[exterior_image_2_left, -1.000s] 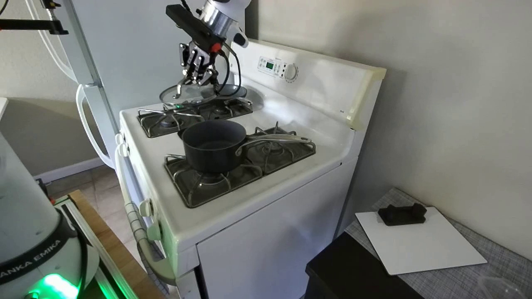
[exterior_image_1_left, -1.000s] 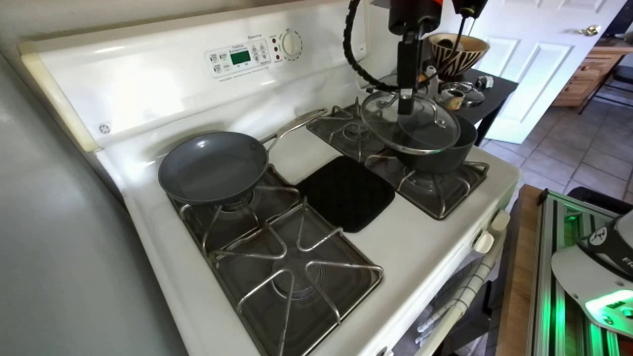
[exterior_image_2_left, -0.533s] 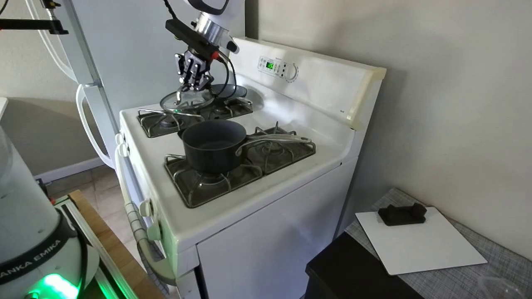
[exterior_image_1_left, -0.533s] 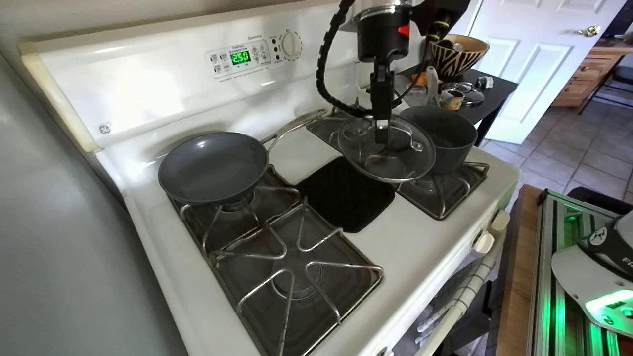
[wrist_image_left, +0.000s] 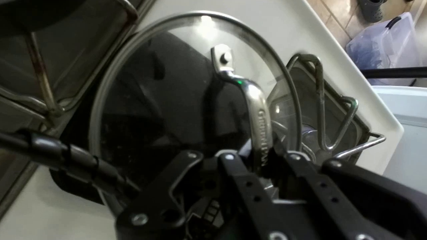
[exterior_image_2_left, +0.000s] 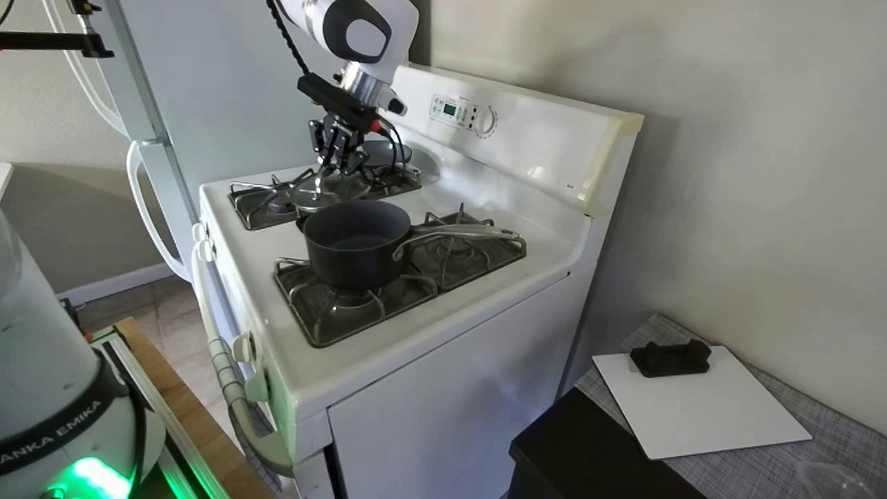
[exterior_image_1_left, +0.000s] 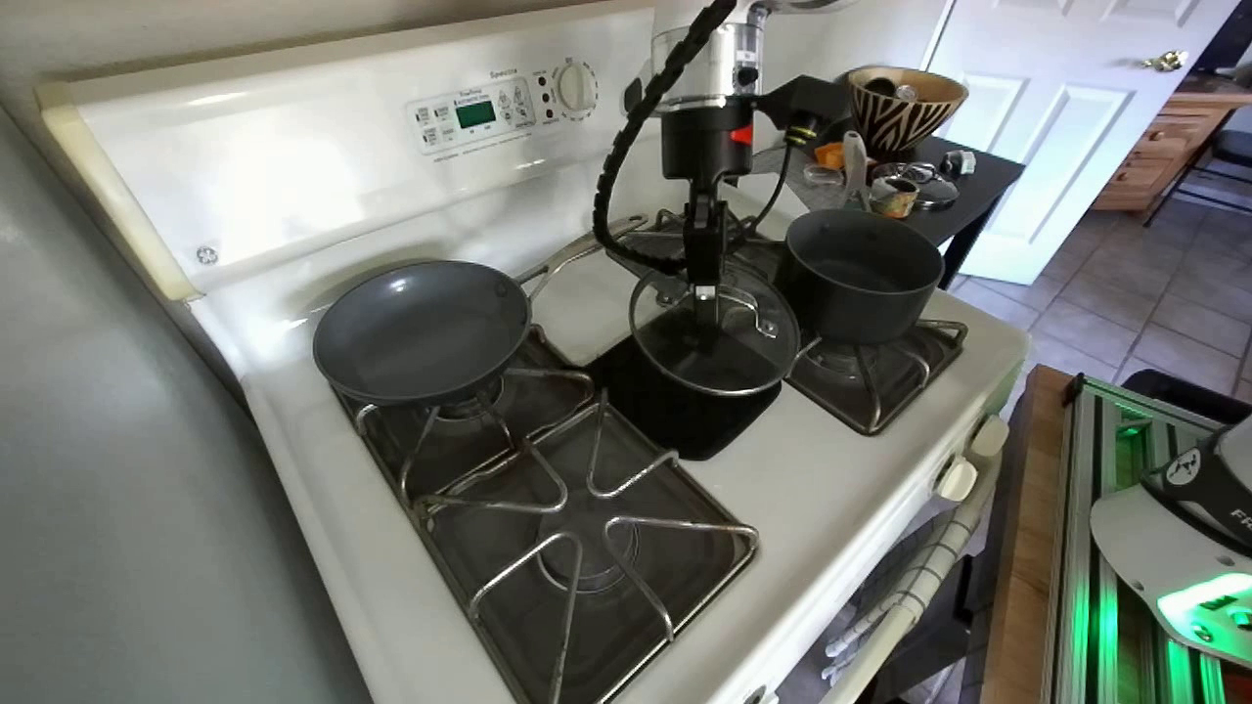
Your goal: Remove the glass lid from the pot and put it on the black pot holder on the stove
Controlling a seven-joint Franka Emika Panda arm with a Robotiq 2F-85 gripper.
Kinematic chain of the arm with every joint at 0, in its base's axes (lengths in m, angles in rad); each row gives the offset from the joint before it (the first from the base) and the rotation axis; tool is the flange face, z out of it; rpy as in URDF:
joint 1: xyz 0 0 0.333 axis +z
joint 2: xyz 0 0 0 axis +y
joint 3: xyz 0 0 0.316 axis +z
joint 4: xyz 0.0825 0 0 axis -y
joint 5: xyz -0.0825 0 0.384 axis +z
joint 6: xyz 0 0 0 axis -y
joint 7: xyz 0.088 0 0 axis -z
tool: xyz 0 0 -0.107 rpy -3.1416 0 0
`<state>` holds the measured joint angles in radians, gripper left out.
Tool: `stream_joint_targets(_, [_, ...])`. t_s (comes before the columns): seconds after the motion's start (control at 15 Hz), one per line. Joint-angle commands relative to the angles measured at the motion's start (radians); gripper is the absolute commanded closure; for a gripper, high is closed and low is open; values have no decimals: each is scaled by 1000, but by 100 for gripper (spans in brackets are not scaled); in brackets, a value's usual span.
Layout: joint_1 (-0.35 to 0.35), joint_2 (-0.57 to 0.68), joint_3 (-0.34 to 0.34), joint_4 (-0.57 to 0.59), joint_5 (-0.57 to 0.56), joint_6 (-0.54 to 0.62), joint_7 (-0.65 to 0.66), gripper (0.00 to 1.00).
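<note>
The glass lid (exterior_image_1_left: 743, 354), see-through with a metal rim and a silver bar handle (wrist_image_left: 257, 106), hangs from my gripper (exterior_image_1_left: 706, 311). In the wrist view my gripper (wrist_image_left: 262, 146) has its fingers on both sides of the handle and is shut on it. The lid is over most of the black pot holder (exterior_image_1_left: 675, 422), which shows through the glass (wrist_image_left: 160, 96); whether they touch I cannot tell. The uncovered dark pot (exterior_image_1_left: 841, 308) stands beside the lid on a burner of the white stove (exterior_image_1_left: 792, 469), also seen in an exterior view (exterior_image_2_left: 353, 253).
A grey frying pan (exterior_image_1_left: 421, 332) sits on the back burner across the pot holder, its handle reaching toward the lid. Iron grates (exterior_image_1_left: 587, 518) rise beside the pad. The pot's long handle (exterior_image_2_left: 478, 232) points to the stove's back right corner. A gripper cable hangs near the lid.
My gripper carries the lid away from the pot, toward the frying pan side and lower, from beside the pot's rim to over the black pot holder. The pot stays in place.
</note>
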<state>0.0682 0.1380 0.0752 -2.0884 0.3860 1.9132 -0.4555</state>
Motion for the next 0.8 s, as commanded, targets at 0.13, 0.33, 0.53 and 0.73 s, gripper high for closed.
stream_joint_targets(0.13, [-5, 89, 29, 64, -3, 20, -1, 100])
stream_joint_targets(0.33, [-5, 123, 39, 82, -10, 42, 5, 100])
stream_joint_targets(0.53, [-6, 152, 47, 95, -14, 58, 9, 100])
stream_joint_targets(0.73, [-5, 176, 53, 107, -30, 68, 10, 100])
